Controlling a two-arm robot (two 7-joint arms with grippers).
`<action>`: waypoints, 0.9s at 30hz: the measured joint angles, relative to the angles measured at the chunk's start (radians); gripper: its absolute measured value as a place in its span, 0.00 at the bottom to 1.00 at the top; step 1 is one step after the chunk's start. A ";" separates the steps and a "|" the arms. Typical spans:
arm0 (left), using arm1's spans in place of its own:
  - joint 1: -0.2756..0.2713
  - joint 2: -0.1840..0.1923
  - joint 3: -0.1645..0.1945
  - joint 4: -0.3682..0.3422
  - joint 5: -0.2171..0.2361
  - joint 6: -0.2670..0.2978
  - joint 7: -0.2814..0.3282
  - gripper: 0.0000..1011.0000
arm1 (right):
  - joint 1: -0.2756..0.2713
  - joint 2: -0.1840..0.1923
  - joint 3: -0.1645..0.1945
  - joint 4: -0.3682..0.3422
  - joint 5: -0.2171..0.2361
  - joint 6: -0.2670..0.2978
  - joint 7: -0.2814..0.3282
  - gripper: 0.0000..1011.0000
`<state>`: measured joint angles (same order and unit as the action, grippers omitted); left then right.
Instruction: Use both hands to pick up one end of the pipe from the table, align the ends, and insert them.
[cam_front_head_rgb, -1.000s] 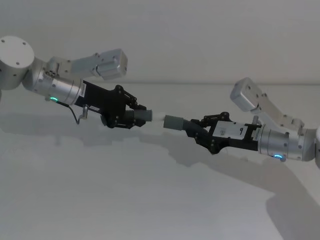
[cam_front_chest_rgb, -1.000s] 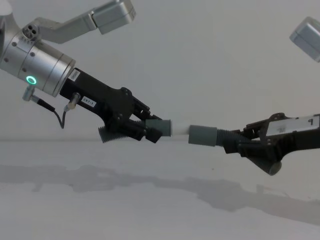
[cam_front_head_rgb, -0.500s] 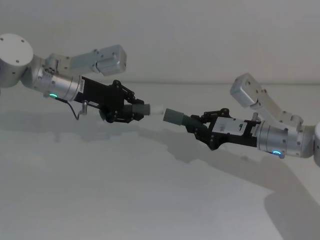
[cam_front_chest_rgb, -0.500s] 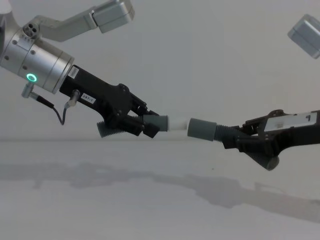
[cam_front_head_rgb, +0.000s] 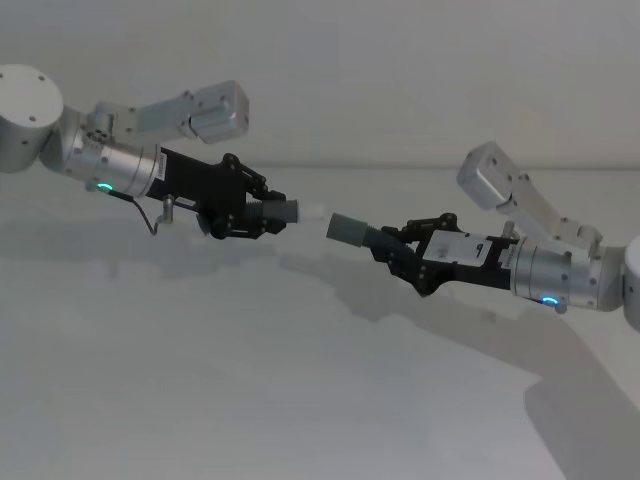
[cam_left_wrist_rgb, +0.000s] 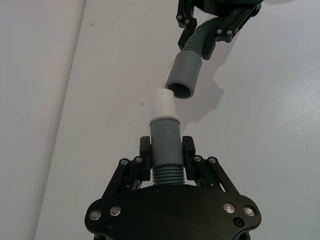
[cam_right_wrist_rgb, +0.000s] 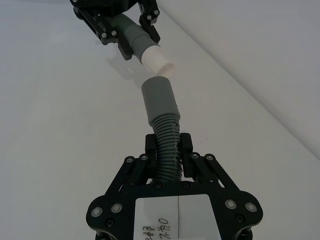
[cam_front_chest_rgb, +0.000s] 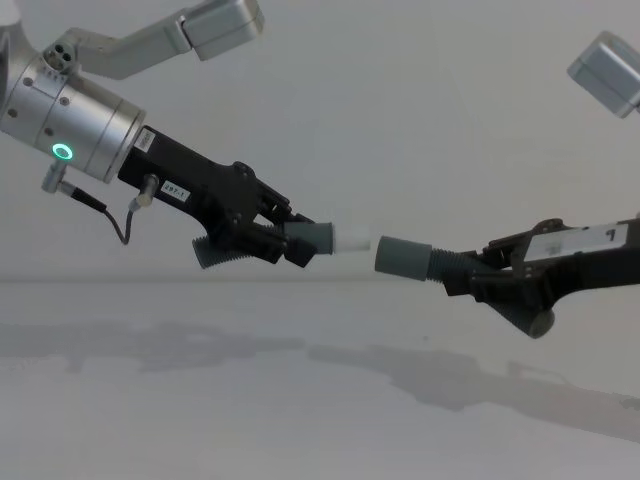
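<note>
Both pipe pieces hang in the air above the white table (cam_front_head_rgb: 300, 390). My left gripper (cam_front_head_rgb: 250, 210) is shut on the smooth grey cuff of the piece with the whitish plug tip (cam_front_chest_rgb: 355, 241). My right gripper (cam_front_head_rgb: 400, 256) is shut on the ribbed part of the other piece, whose grey socket cuff (cam_front_chest_rgb: 403, 256) points at the tip. The two ends face each other with a small gap. In the left wrist view the plug tip (cam_left_wrist_rgb: 163, 104) sits just short of the socket cuff (cam_left_wrist_rgb: 183, 75) and a little to one side of its mouth. The right wrist view shows the cuff (cam_right_wrist_rgb: 159, 100) below the tip (cam_right_wrist_rgb: 156, 59).
Arm shadows fall on the bare table under the grippers. A pale grey wall (cam_front_head_rgb: 400, 80) rises behind the table's far edge. Silver arm links (cam_front_head_rgb: 210, 108) (cam_front_head_rgb: 500, 180) stand above each wrist.
My left gripper has drawn back to the left and slightly up with its piece. The plug tip, which was at the cuff's mouth, now stands a little apart from it.
</note>
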<state>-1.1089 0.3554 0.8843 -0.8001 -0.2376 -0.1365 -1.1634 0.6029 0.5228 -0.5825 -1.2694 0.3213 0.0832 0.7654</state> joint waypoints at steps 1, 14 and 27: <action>0.000 -0.001 -0.001 0.001 0.000 0.000 0.000 0.36 | 0.001 0.000 -0.001 0.001 0.000 0.000 0.000 0.27; -0.007 -0.014 -0.005 0.032 0.006 -0.007 -0.015 0.36 | 0.017 0.000 -0.013 0.018 0.008 0.002 -0.002 0.27; -0.018 -0.031 -0.001 0.067 0.024 -0.016 -0.025 0.36 | 0.034 -0.003 -0.026 0.038 0.014 -0.002 0.005 0.27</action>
<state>-1.1271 0.3239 0.8829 -0.7327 -0.2136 -0.1528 -1.1886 0.6368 0.5199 -0.6085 -1.2311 0.3355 0.0812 0.7708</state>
